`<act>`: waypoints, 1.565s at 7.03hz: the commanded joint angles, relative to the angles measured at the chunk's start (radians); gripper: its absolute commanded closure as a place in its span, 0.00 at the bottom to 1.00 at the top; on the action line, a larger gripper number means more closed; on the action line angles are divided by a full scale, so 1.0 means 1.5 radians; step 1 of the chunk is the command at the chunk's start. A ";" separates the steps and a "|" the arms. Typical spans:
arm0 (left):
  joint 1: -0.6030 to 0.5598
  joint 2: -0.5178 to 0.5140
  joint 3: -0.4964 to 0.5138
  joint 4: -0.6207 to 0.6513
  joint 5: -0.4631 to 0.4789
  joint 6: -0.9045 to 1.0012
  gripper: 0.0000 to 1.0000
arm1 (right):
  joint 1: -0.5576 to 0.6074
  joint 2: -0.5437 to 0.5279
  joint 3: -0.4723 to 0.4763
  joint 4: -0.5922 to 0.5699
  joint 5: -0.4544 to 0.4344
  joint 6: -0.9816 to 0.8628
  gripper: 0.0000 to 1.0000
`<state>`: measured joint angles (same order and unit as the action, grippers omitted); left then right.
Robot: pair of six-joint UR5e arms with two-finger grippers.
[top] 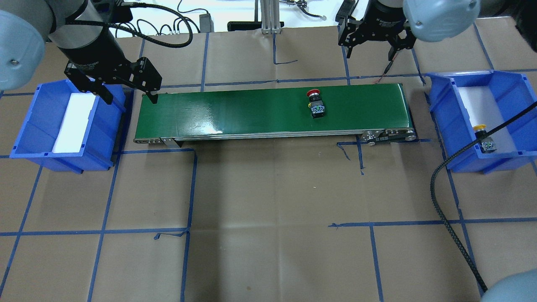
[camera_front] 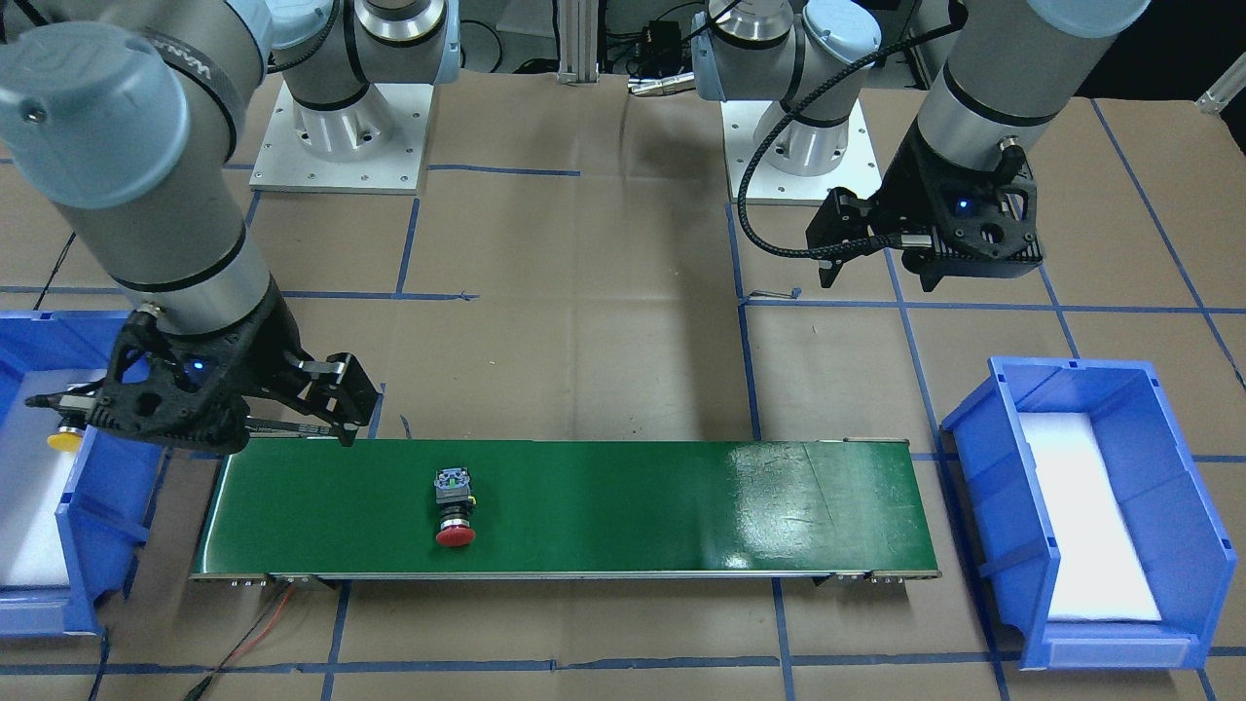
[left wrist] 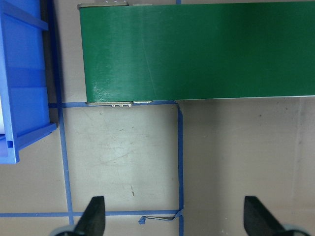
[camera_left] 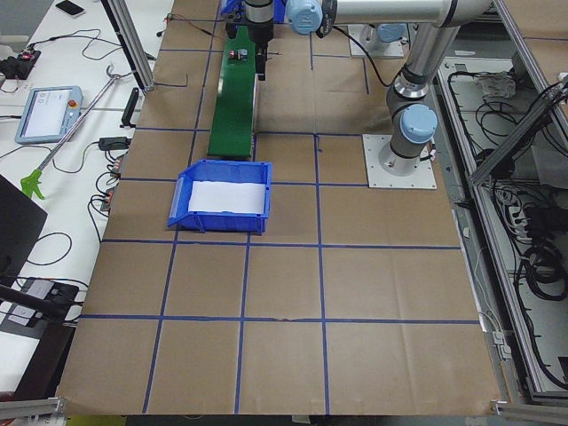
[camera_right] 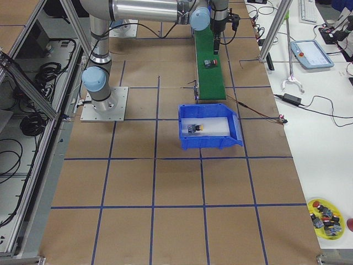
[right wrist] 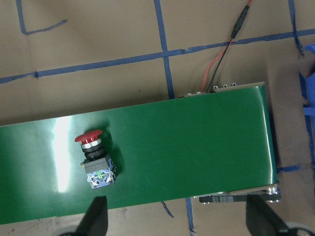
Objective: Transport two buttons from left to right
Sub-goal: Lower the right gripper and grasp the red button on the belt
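The red button (top: 315, 105) lies on its side on the green conveyor belt (top: 251, 111), toward its right end; it also shows in the front view (camera_front: 455, 508) and the right wrist view (right wrist: 96, 160). The yellow button (top: 482, 136) lies in the blue right bin (top: 444, 109) and also shows in the front view (camera_front: 63, 438). My right gripper (right wrist: 177, 219) is open and empty, above the belt's right end, with the red button below its left finger. My left gripper (left wrist: 174, 216) is open and empty, over the table beside the belt's left end (top: 129, 95).
The blue left bin (top: 25, 121) holds only a white liner. A red and black wire (right wrist: 221, 64) runs from the belt's right end. A black cable (top: 453, 184) hangs across the right bin. Blue tape lines cross the brown table.
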<state>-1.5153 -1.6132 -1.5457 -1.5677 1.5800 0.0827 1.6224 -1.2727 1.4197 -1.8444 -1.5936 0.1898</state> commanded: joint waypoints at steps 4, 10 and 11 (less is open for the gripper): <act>0.001 -0.001 0.002 0.000 0.000 0.000 0.00 | 0.019 0.058 0.116 -0.124 0.001 -0.003 0.01; 0.000 -0.003 0.002 0.005 0.000 -0.002 0.00 | 0.016 0.135 0.111 -0.169 0.029 -0.007 0.04; 0.000 -0.003 0.002 0.005 0.000 -0.002 0.00 | 0.014 0.138 0.111 -0.169 0.028 -0.010 0.13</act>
<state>-1.5156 -1.6182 -1.5426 -1.5602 1.5800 0.0799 1.6466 -1.0773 1.5867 -2.0906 -1.5507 0.1787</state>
